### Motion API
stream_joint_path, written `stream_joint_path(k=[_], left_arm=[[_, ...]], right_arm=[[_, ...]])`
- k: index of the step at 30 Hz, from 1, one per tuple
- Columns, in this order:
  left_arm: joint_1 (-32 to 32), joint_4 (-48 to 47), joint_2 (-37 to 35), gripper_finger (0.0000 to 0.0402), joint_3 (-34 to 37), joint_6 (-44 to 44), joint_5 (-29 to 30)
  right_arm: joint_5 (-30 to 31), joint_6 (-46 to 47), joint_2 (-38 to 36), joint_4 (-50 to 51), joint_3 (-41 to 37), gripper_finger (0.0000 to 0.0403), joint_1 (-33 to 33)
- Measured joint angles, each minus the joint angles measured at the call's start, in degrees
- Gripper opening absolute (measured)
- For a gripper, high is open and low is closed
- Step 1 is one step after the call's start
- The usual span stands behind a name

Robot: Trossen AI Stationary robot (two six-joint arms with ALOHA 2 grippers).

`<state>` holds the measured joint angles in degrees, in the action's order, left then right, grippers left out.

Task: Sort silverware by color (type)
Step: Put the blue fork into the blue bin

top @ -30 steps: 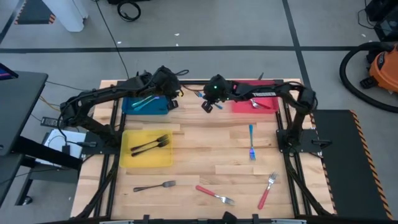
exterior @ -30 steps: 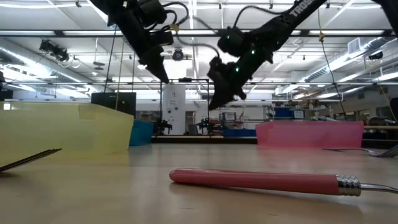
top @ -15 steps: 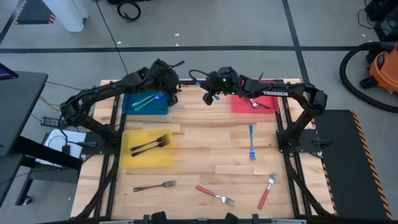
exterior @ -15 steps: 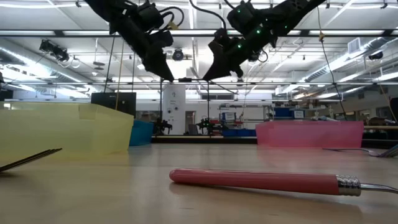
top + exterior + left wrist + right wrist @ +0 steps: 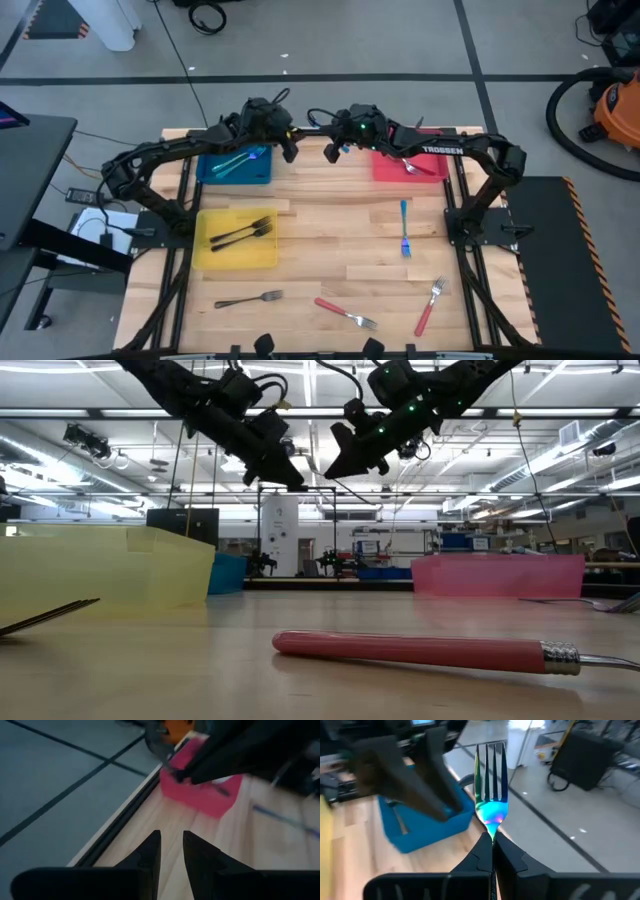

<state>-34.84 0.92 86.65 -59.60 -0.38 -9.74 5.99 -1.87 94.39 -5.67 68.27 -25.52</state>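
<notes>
My right gripper (image 5: 330, 152) hangs above the table's far middle, between the blue tray (image 5: 235, 166) and the red tray (image 5: 412, 168), shut on a fork (image 5: 491, 780) with iridescent tines; the end of the fork's blue handle shows below the gripper. My left gripper (image 5: 290, 150) hovers close to its left, tips facing it, open by a narrow gap (image 5: 170, 851) and empty. Teal forks (image 5: 236, 161) lie in the blue tray, black forks (image 5: 243, 233) in the yellow tray (image 5: 236, 255), and a red fork (image 5: 415, 167) in the red tray. My right gripper pinches the fork by its neck (image 5: 491, 834), just behind the tines, between its two fingers (image 5: 479, 851). The fork lies across the fingers and its tines stick out on the upper side. It is lifted clear of the table.
Loose on the wood lie a blue fork (image 5: 404, 228) at right centre, a black fork (image 5: 250, 299), a red fork (image 5: 345, 313) and another red fork (image 5: 430, 305) near the near edge. The low view shows a red handle (image 5: 410, 650) close up.
My right gripper has risen and moved toward the far edge, tipping from pointing down to nearly level, pointing left, with the fork still held. My left gripper has moved right toward it and tipped closer to level.
</notes>
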Motion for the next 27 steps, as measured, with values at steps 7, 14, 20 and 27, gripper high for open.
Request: stream_joint_path(k=[7, 14, 20, 27], left_arm=[[1.7, 5.5, 0.0, 0.0082, 0.5, -3.2, 0.0], [2.2, 9.9, 0.0, 0.0082, 0.5, -4.9, 0.0], [2.1, 11.2, 0.0, 0.0082, 0.5, -6.9, 1.3], [2.1, 11.7, 0.0, 0.0082, 0.5, -8.0, 2.4]], right_arm=[[4.9, -2.8, 0.0, -0.5, 1.1, 0.0008, 0.2], [4.9, -3.9, 0.0, -0.4, 1.1, 0.0008, 1.5], [5.9, -4.4, 0.0, -0.5, 1.1, 0.0008, 2.6], [8.7, -5.4, 0.0, -0.7, 1.1, 0.0008, 2.9]])
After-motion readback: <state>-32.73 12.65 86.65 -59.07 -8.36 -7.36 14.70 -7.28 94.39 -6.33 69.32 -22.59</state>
